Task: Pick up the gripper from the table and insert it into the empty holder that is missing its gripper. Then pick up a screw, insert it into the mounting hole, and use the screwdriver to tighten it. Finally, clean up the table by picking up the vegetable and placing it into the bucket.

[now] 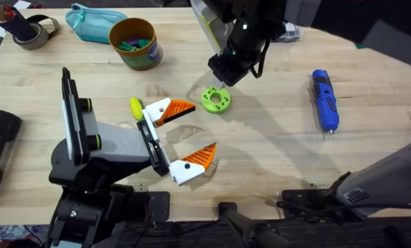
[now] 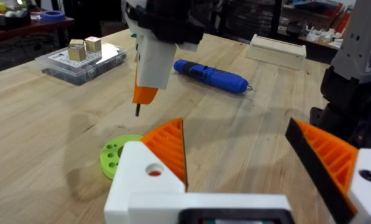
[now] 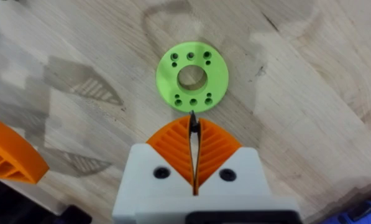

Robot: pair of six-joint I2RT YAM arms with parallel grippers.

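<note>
Screw pinched upright in my right gripper (image 3: 194, 134), hovering above the round green holed disc (image 3: 192, 76). Left gripper (image 2: 260, 158) open, idle beside it.

A pale, light-grained wooden worktop (image 1: 274, 145) carries everything here. Near its middle lies a flat, bright green plastic ring (image 1: 216, 99) with a wide centre hole and small holes around it. Toward the right side lies a bright blue pen-shaped screwdriver (image 1: 324, 100), its thin metal tip pointing to the near edge. At the far edge stands a short, round tan-brown bucket (image 1: 135, 43) with a yellow inner wall and small coloured bits inside; just beside it lies a teal zipped fabric pouch (image 1: 91, 22). In the far left corner rests a grey roll of tape (image 1: 34, 32). My large grey-and-black left arm with yellow-green knobs is held over the near left.
</note>
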